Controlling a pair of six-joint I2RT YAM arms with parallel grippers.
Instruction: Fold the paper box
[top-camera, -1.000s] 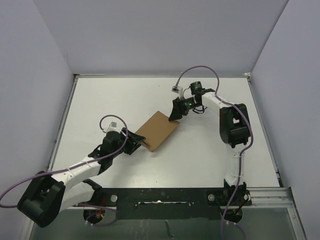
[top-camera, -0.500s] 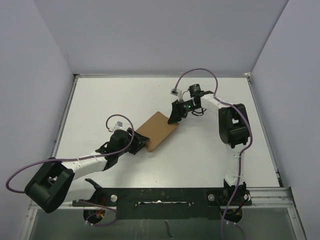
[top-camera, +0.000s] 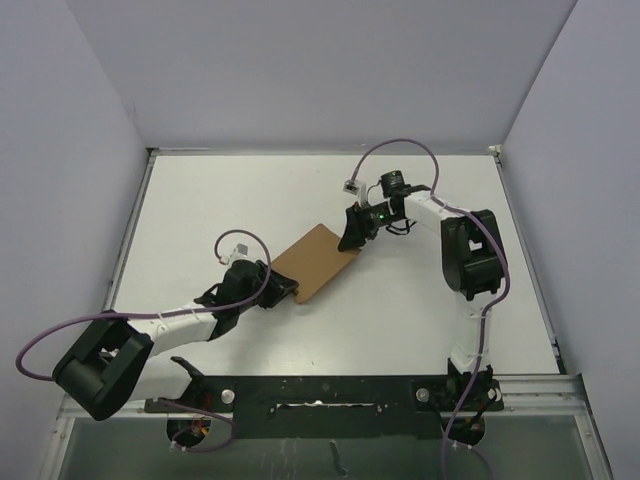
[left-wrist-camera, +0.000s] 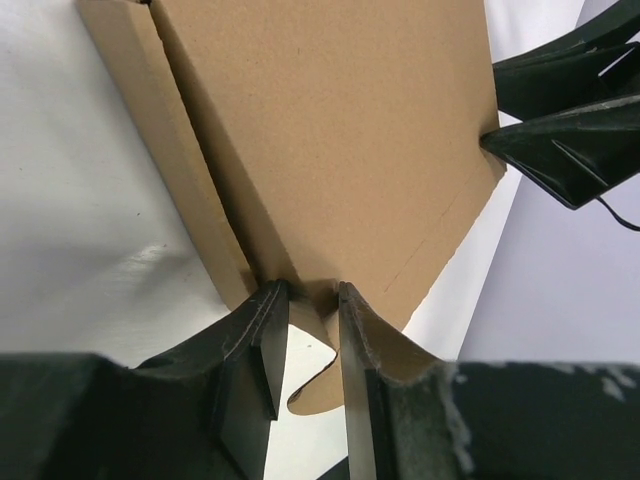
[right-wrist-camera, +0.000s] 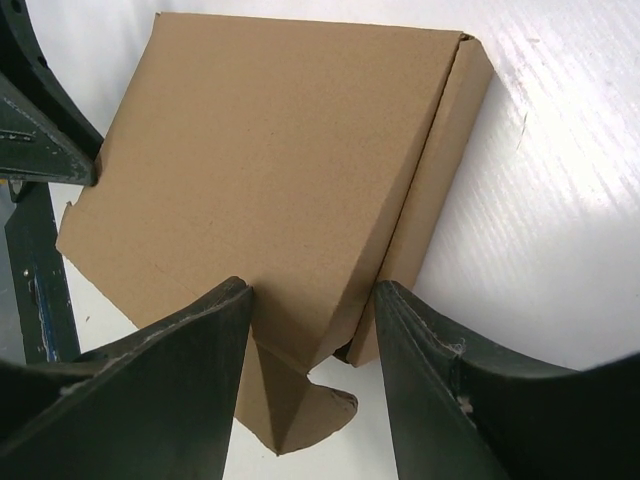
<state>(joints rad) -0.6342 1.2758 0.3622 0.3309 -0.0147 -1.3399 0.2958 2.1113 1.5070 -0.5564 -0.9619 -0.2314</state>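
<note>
The paper box (top-camera: 316, 262) is a flat brown cardboard box lying askew mid-table. My left gripper (top-camera: 285, 290) is at its near-left corner. In the left wrist view the jaws (left-wrist-camera: 313, 292) stand narrow, pinching the corner of the box (left-wrist-camera: 330, 130) and a curved tab there. My right gripper (top-camera: 350, 236) is at the far-right corner. In the right wrist view its jaws (right-wrist-camera: 312, 288) are open wide, straddling the corner of the box (right-wrist-camera: 270, 150), with a loose rounded tab (right-wrist-camera: 305, 410) between them.
The white table (top-camera: 220, 200) is walled by pale panels at the left, back and right. Purple cables loop over both arms. A black rail (top-camera: 320, 390) runs along the near edge.
My left arm has swung its wrist rightward and down, turning about the box's near corner. My right gripper shifted slightly. The box has hardly moved.
</note>
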